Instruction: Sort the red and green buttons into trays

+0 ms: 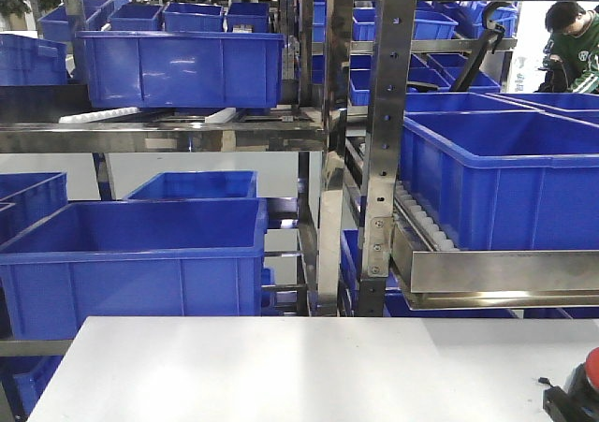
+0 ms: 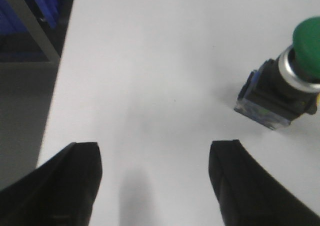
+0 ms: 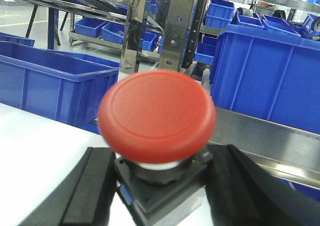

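Left tool (image 2: 155, 147) spread by edge of table (image 2: 150, 60), green button (image 2: 282, 80) beside; right tool (image 3: 162, 158) pinching red button (image 3: 157, 116).

The white table (image 1: 281, 366) bears the green button (image 2: 285, 80) (tipped on its side).

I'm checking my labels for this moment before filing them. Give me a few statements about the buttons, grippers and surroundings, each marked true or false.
1. The left gripper is open, with nothing between its fingers. True.
2. The left gripper holds the green button. False: it lies on its side on the white table, apart from the fingers.
3. The red button sits between the right gripper's fingers. True.
4. The crates on the racks are beige. False: they are blue.
5. A red tray lies on the table in the front view. False: no tray shows in any view.
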You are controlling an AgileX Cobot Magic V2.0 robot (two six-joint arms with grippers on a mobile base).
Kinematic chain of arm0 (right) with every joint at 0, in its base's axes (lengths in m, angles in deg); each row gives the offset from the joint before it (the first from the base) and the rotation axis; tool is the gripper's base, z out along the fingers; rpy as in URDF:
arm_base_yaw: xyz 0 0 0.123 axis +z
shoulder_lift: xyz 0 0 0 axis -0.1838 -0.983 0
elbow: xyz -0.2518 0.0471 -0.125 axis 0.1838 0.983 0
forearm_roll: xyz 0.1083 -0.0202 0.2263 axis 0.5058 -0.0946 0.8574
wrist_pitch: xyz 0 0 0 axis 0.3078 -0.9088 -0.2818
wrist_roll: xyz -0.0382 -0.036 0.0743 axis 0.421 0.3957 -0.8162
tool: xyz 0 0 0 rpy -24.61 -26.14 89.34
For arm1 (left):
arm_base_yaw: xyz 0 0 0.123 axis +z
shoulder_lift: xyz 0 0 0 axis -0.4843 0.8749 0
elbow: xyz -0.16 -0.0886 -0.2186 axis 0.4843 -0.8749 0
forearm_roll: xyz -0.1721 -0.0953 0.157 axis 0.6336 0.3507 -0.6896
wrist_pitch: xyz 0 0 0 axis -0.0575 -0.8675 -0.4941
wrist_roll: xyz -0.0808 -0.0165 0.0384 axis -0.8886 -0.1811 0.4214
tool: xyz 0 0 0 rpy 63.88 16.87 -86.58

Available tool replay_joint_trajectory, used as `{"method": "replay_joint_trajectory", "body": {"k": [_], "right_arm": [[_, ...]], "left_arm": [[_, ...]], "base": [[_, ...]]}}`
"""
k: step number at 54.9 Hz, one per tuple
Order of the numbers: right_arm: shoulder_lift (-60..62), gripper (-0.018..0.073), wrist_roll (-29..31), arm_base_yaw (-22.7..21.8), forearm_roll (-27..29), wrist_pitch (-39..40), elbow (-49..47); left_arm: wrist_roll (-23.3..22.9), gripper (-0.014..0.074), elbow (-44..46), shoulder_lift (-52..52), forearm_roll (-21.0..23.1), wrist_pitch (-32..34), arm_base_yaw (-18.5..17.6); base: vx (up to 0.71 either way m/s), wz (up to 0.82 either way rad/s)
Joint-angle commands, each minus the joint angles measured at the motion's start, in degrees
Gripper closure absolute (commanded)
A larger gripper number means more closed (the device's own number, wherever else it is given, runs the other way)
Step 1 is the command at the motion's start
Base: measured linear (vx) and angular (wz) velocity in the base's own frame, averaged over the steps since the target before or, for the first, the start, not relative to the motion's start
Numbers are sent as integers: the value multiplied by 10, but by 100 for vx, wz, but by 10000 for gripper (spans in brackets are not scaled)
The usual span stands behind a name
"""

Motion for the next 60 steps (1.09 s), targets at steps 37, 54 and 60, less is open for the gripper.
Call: {"method": "replay_joint_trajectory", "body": {"k": [37,54,60], "right_arm": [[4,568,-1,-4,7,42,-18],[4,568,-1,-4,7,43,-18],[4,568,-1,-4,7,45,-18]], "left_arm": [[-164,19,11,102,-371,260,0],[-117,19,11,183,-282,392,0],[-117,19,11,212,-282,418,0]], "base": [[0,0],[0,0],[0,0]]}}
